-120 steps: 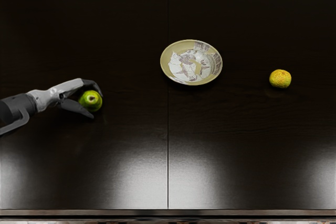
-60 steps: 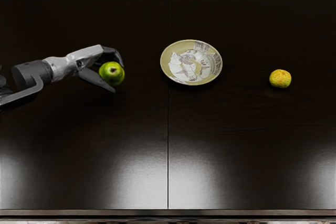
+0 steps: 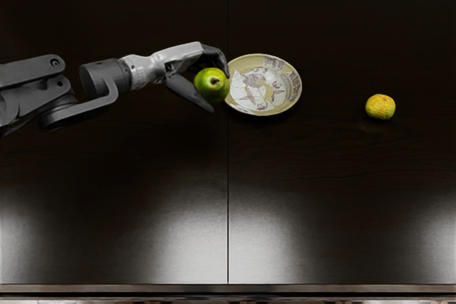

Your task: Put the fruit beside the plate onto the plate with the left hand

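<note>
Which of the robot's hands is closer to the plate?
Left. The left hand, gripping a green pear, is at the left rim of the plate; the right hand is out of view.

1. A dark, glossy table [image 3: 320,197] filled nearly the whole view, with pale patches of reflected light toward its near edge.
2. A thin seam [image 3: 228,197] ran down the middle of the table from the far side to the near side.
3. A small yellow-orange citrus fruit [image 3: 380,106] sat alone on the right half, well right of the seam, resting on the surface.
</note>
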